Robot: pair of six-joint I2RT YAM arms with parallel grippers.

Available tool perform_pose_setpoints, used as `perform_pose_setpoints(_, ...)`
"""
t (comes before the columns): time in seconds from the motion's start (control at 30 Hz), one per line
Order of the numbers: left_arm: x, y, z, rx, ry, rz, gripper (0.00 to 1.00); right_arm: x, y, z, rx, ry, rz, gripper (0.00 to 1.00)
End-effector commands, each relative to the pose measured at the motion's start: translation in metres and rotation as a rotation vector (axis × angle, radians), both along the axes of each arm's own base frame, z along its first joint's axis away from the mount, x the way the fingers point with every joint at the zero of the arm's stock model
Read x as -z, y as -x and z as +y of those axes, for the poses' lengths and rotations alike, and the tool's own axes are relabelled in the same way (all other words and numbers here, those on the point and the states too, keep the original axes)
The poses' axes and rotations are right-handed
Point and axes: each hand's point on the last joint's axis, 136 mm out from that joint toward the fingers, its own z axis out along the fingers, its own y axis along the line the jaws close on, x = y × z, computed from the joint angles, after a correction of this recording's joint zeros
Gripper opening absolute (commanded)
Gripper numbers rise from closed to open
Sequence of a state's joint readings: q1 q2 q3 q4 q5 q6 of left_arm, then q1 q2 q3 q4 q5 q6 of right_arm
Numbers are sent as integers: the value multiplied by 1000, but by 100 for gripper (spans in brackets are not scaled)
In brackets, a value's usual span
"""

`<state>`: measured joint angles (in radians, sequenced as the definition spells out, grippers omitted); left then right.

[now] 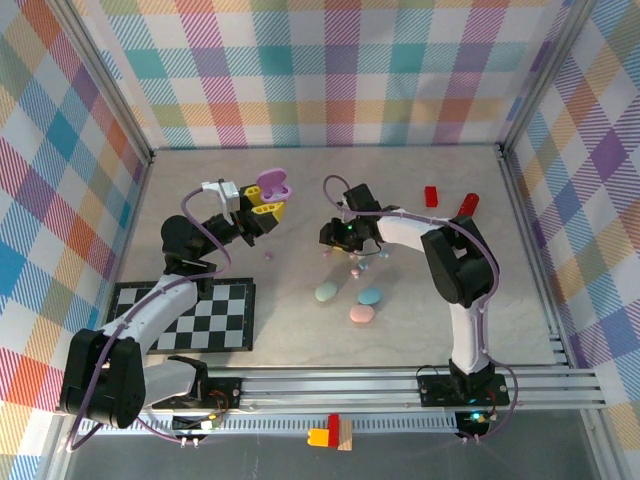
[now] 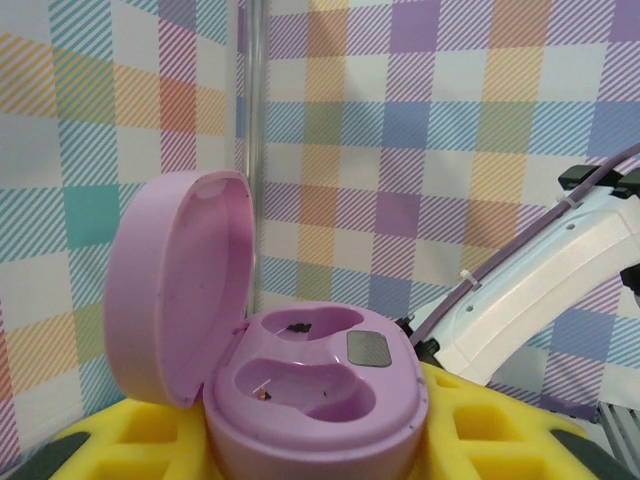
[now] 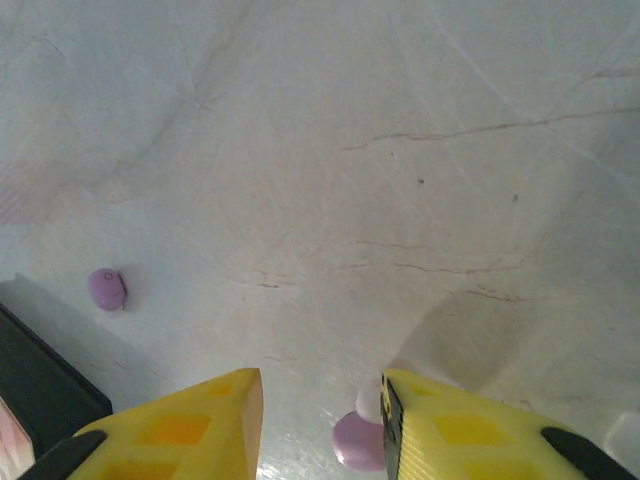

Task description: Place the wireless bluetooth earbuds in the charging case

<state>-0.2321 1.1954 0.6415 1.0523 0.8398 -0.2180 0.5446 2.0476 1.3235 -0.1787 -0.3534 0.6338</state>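
**Earbud pick-up, case wells still empty.** The left gripper [image 1: 264, 206], upper centre of the overhead view, is clamped on the open purple charging case [image 2: 312, 392], whose lid stands raised. The right gripper [image 3: 322, 385] hangs spread above the table [image 3: 400, 150]. Its jaws straddle a purple earbud [image 3: 356, 440] at the bottom edge of the wrist view, beside the lower-right finger. A second purple earbud [image 3: 106, 288] lies at mid-left. The next move likely calls for centring, pinching the bud, then carrying it to a well.
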Motion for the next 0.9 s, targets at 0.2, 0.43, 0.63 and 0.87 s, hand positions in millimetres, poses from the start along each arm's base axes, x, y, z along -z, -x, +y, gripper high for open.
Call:
perform_pose_setpoints(0.2, -8, 1, 4, -7, 9, -42, 36, 13, 20, 4, -64, -11, 56, 36)
perform_pose_setpoints(0.43, -8, -2, 4, -20, 6, -51, 36, 9, 36, 8, -80, -16, 62, 36)
perform_pose_setpoints(0.63, -6, -8, 6, -44, 6, -50, 36, 4, 47, 15, -100, -32, 62, 36)
perform_pose_setpoints(0.87, -2, -21, 14, -86, 18, -38, 36, -3, 56, 22, -122, -47, 57, 36)
